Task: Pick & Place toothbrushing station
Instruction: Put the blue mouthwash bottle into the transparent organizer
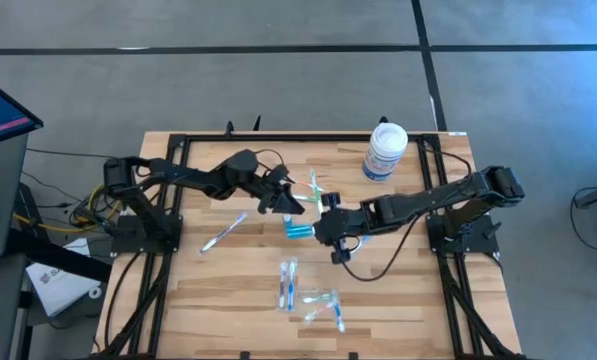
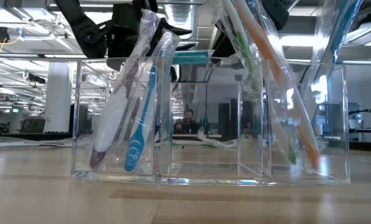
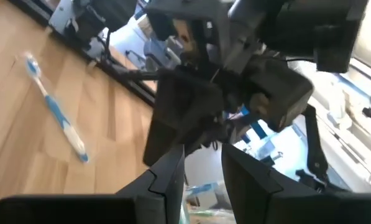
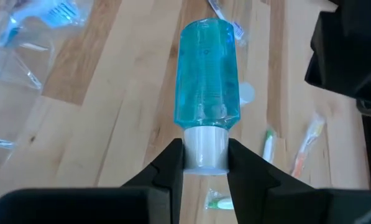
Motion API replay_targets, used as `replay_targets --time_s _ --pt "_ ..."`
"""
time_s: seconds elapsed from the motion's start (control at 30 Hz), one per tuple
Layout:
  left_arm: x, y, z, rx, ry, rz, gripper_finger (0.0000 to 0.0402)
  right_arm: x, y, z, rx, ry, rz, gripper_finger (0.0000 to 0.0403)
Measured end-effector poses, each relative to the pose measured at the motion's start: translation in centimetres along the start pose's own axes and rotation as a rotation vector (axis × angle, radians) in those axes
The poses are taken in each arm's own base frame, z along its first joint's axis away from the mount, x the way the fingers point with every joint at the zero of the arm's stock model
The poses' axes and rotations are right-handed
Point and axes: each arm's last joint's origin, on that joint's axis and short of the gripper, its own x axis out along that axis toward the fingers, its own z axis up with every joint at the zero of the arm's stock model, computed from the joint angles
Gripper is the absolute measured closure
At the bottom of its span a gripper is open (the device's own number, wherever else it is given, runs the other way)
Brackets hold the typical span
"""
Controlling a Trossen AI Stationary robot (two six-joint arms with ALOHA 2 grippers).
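A clear compartment tray stands close to the low camera. Packaged toothbrushes lean in it: a blue one on one side, an orange-and-green one on the other. They show from above near the table's front. A loose blue-white toothbrush lies flat left of centre, also in the left wrist view. My right gripper is shut on a teal tube at mid-table. My left gripper hovers just beyond the tube, fingers a little apart and empty. My right gripper pinches the tube's white cap between its two fingers. The fingers slant down from the table's right. The teal body sticks straight out beyond the fingertips toward the left. The tube lies level and shows raised in the low view.
A big white tub with a blue label stands at the far right of centre. More packaged toothbrushes lie at far centre between the two grippers. A black frame edges the wooden table. The near left is bare wood.
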Motion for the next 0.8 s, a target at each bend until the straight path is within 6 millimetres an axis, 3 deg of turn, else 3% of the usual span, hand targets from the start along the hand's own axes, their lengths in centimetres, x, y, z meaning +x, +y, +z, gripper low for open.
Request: replay_targets --time_s 0.57,0.8 --pt "0.3 0.5 -1.2 -0.007 0.098 0.035 0.0298 -0.1 0.1 0.4 -0.007 -0.030 0.004 0.0318" --pt "0.7 0.2 -1.6 -0.010 0.124 0.016 0.0298 0.0 -0.1 1.7 -0.030 -0.007 0.007 0.0318"
